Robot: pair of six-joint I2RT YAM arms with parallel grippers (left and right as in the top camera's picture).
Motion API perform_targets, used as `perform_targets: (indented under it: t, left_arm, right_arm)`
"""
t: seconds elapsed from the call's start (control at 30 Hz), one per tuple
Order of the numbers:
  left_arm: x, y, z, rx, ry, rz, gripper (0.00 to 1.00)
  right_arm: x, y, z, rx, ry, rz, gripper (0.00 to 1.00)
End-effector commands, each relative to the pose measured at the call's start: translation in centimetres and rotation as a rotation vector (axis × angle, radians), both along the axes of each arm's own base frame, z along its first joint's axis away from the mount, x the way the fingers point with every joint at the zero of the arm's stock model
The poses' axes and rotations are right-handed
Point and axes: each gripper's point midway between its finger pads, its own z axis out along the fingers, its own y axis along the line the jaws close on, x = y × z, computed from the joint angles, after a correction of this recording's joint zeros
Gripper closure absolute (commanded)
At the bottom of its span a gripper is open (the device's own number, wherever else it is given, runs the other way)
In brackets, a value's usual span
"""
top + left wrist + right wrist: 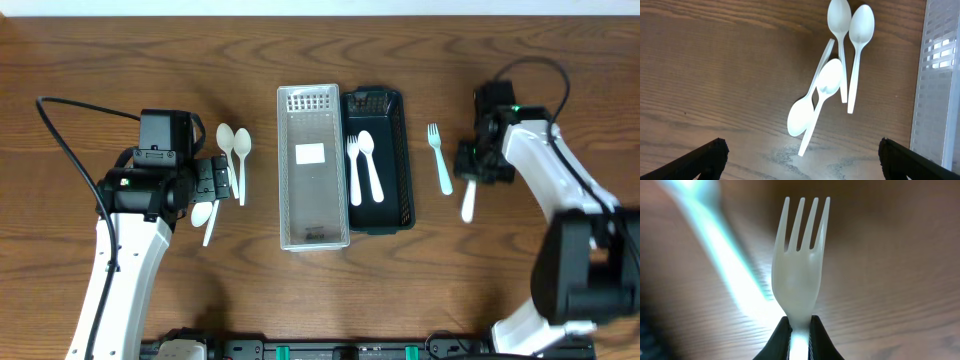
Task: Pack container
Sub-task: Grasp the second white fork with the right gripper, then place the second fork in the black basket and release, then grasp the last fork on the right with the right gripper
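Brown wooden table (120, 50), grain running left to right, fills nearly the whole overhead view. A narrow pale strip (320, 6) borders its far edge; wall or floor cannot be told. Soft sheen (782, 150) marks the table in the left wrist view.

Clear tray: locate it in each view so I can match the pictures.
Overhead: clear tray at centre, directly left of the black tray.
Left wrist: the tray runs down the right edge.
Right wrist: not in it.
Shared landmark: the paired spoons, left of the tray in both.
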Motion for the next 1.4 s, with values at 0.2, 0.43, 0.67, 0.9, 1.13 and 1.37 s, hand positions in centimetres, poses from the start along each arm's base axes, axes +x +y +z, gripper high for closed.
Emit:
perform_targets:
  t: [0.2, 0.43, 0.67, 0.9, 1.13, 1.37]
  left_arm:
    - [0.2, 0.4, 0.4, 0.013, -0.007, 0.006, 0.02]
    - [0.2, 0.4, 0.4, 0.013, -0.007, 0.006, 0.02]
    - [0.2, 0.4, 0.4, 0.013, -0.007, 0.006, 0.02]
    - [0.2, 0.4, 0.4, 0.013, -0.007, 0.006, 0.02]
    - [0.2, 0.4, 0.4, 0.013, -0.007, 0.006, 0.02]
    - [0.2, 0.4, 0.4, 0.013, -0.007, 0.006, 0.02]
  right_arm:
    - [0.9, 12.2, 11.6, 0.209, -0.356, 0.319, 0.99]
    - [0.2, 16.7, 5.8, 0.213, -0.204, 0.373, 0.99]
    - [-0.3, 18.8, -0.3, 0.236, -0.047, 0.396, 0.84]
    - [2.1, 17.0, 5.1, 0.242, -0.190, 0.394, 0.27]
    - [4.7, 10.6, 9.0, 0.142, -0.323, 0.425, 0.27]
    - [5.2, 5.1, 5.4, 0.106, -0.212, 0.343, 0.39]
